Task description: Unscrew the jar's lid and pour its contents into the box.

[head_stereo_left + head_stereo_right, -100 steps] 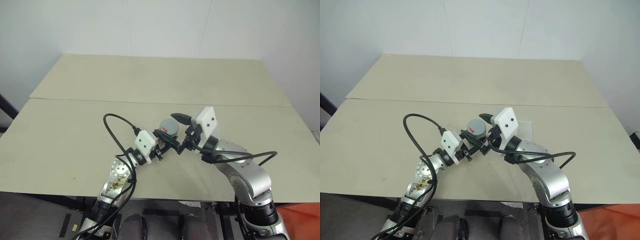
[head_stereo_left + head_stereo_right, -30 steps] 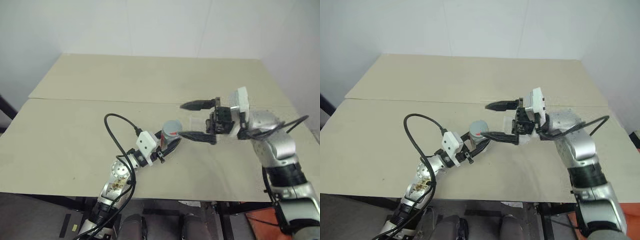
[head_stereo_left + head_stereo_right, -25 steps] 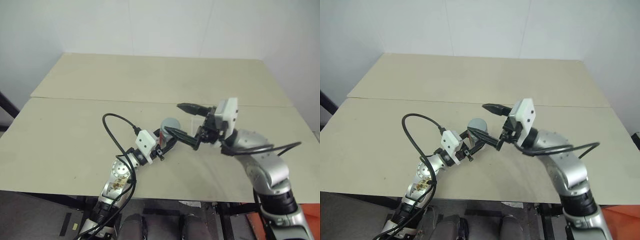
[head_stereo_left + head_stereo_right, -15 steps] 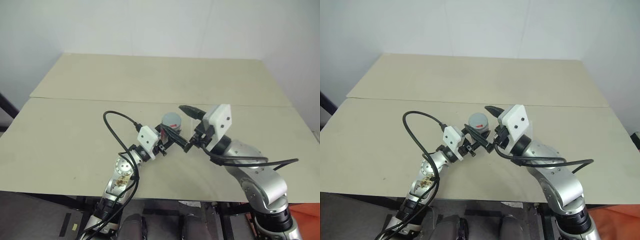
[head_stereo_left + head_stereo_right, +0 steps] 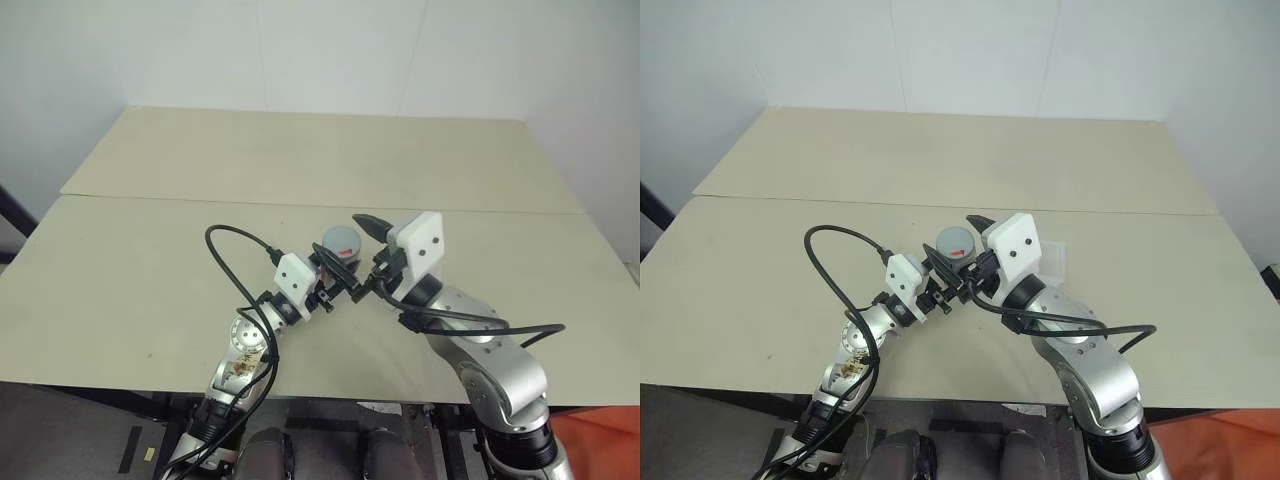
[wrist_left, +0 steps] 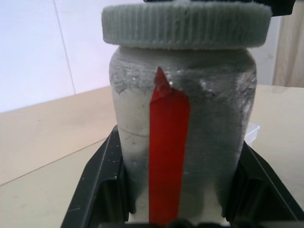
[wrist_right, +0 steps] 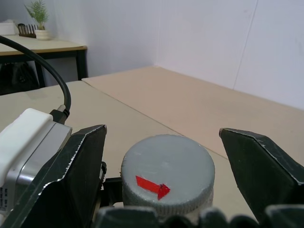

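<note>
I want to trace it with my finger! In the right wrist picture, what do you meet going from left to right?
Black cable → left-side finger of the open right end effector → the lid with its red arrow → the other finger.

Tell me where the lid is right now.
The lid sits on the jar, which the left gripper holds near the table's front middle; the right gripper's open fingers flank it.

Lighting was bright, even and diffuse from overhead. Shadows on the table [image 5: 150, 270] were soft and faint. No glare was noted. Head views were sharp; the wrist views' nearest fingers [image 7: 80, 166] looked slightly soft-focused.
</note>
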Tool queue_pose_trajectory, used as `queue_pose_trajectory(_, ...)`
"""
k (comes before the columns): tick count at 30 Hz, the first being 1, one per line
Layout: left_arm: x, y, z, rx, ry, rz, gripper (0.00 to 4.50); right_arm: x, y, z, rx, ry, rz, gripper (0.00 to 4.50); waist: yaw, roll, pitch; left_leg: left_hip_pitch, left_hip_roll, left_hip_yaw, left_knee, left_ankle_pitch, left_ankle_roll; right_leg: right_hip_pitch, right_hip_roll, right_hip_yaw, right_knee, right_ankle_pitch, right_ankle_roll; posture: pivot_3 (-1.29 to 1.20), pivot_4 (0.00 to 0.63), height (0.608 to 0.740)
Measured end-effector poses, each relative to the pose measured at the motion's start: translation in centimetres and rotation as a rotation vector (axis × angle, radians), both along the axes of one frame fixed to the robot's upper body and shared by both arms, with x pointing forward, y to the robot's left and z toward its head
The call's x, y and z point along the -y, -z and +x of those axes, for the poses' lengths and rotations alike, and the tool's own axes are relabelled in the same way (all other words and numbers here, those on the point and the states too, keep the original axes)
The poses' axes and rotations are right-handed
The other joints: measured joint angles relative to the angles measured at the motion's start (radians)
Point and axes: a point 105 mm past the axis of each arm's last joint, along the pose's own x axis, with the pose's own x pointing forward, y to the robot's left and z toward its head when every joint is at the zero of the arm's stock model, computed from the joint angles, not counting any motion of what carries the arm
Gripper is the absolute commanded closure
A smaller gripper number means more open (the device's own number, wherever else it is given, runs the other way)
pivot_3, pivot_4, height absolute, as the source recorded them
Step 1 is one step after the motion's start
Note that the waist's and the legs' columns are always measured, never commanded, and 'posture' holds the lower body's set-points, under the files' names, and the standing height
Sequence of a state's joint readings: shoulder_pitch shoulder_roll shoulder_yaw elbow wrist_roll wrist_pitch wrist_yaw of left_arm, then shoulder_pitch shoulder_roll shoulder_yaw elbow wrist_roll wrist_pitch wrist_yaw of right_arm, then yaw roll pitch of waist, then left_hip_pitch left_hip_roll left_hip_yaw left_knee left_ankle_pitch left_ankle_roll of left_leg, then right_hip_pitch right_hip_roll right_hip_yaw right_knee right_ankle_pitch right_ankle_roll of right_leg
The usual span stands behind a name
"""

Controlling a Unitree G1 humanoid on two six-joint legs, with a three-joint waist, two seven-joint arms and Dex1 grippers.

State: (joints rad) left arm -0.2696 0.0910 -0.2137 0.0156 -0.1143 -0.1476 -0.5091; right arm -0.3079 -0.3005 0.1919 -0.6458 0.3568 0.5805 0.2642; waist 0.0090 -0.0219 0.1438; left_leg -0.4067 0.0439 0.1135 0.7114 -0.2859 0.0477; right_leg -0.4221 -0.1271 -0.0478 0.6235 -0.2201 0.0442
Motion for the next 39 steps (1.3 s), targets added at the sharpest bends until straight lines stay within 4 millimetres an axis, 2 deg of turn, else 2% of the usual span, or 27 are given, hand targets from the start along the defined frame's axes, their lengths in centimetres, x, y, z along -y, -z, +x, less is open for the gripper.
queue_pose_trajectory(7, -0.05, -0.06, 0.04, 0.001, -0.007, -0.003, 2.51, -0.42, 0.83, 0.28, -0.016, -0.008, -0.038, 0.05, 0.0, 0.0, 0.0, 0.0, 0.0, 0.0, 0.0, 0.0, 0.0, 0.0, 0.0, 0.0, 0.0, 0.0, 0.0, 0.0, 0.15, 0.74)
queue_pose_trajectory(24, 0.08, 0.22, -0.14, -0.007, 0.001, 0.001, 2.51, -0.7, 0.32, 0.38, -0.003, 0.003, -0.006, 0.05, 0.0, 0.0, 0.0, 0.0, 0.0, 0.0, 0.0, 0.0, 0.0, 0.0, 0.0, 0.0, 0.0, 0.0, 0.0, 0.0, 0.15, 0.74)
queue_pose_trajectory(27, 0.08, 0.35, -0.22, -0.01, 0.002, 0.002, 2.51, -0.57, 0.45, 0.39, -0.008, 0.007, -0.004, 0.62, 0.0, 0.0, 0.0, 0.0, 0.0, 0.0, 0.0, 0.0, 0.0, 0.0, 0.0, 0.0, 0.0, 0.0, 0.0, 0.0, 0.15, 0.74)
queue_pose_trajectory(30, 0.12, 0.39, -0.32, -0.01, 0.005, 0.004, 2.51, -0.45, 0.75, 0.39, -0.017, 0.013, -0.005, 1.64, 0.0, 0.0, 0.0, 0.0, 0.0, 0.0, 0.0, 0.0, 0.0, 0.0, 0.0, 0.0, 0.0, 0.0, 0.0, 0.0, 0.15, 0.74)
queue_pose_trajectory(31, 0.1, 0.41, -0.35, -0.01, 0.004, 0.004, 2.51, -0.46, 0.79, 0.38, -0.018, 0.012, -0.005, 1.74, -0.001, 0.0, 0.0, 0.0, 0.0, 0.0, 0.0, 0.0, 0.0, 0.0, 0.0, 0.0, 0.0, 0.0, 0.0, 0.0, 0.15, 0.74)
queue_pose_trajectory(39, 0.03, 0.62, -0.42, -0.017, -0.002, 0.004, 2.51, -0.5, 0.95, 0.45, -0.021, 0.007, -0.015, 1.74, -0.001, 0.0, 0.0, 0.0, 0.0, 0.0, 0.0, 0.0, 0.0, 0.0, 0.0, 0.0, 0.0, 0.0, 0.0, 0.0, 0.15, 0.74)
